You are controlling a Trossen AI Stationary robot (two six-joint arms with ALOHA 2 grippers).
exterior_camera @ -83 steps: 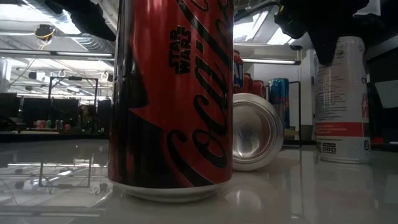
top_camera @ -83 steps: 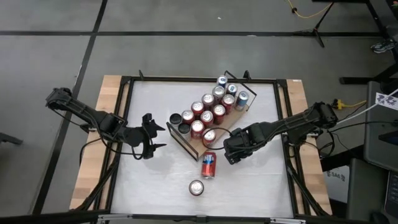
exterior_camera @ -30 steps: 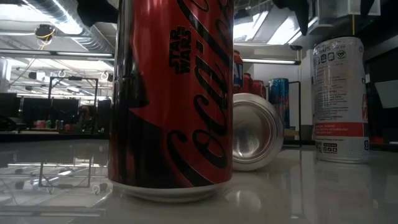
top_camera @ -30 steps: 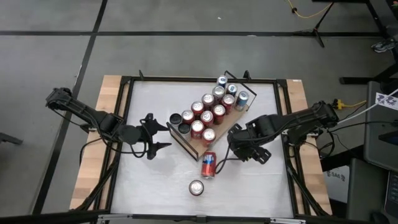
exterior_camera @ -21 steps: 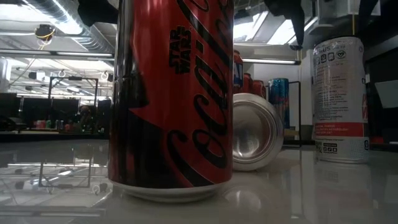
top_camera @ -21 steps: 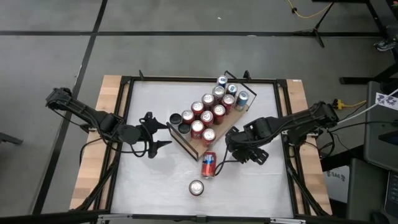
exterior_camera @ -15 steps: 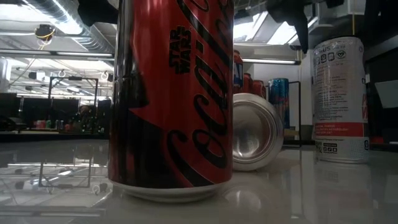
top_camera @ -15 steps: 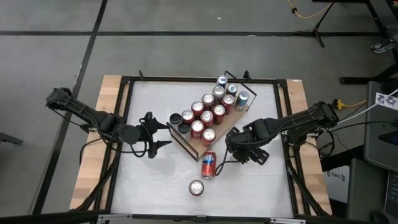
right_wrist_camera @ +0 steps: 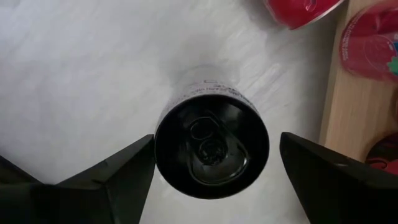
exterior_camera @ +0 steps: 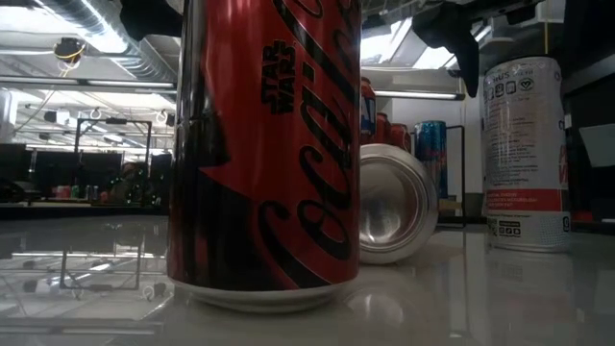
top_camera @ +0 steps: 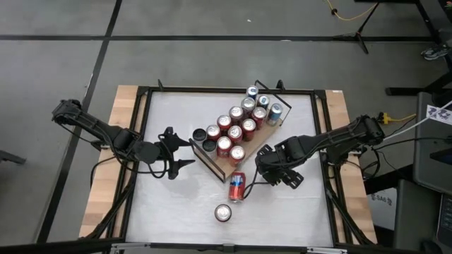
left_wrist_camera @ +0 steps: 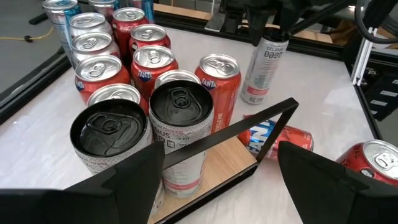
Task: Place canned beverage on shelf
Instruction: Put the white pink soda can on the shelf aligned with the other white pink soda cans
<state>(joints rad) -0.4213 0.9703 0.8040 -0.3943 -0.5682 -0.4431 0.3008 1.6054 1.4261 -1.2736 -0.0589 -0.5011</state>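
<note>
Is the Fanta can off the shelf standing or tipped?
Tipped. The Fanta can lies on its side on the table, its base facing the low camera, beside the shelf.

Grey floor (top_camera: pixel 212 56) with dark seams; bright ceiling lights (exterior_camera: pixel 38 43), silver duct (exterior_camera: pixel 135 62).

Cans (left_wrist_camera: pixel 150 65): shiny metal. Shelf (left_wrist_camera: pixel 227 163): matt light wood, black wire rail. Tabletop (top_camera: pixel 176 204): glossy white.

Directly beneath our right gripper (right_wrist_camera: pixel 211 180) stands a can (right_wrist_camera: pixel 211 149), upright between its spread fingers; the shelf (right_wrist_camera: pixel 345 106) lies just beside.
</note>
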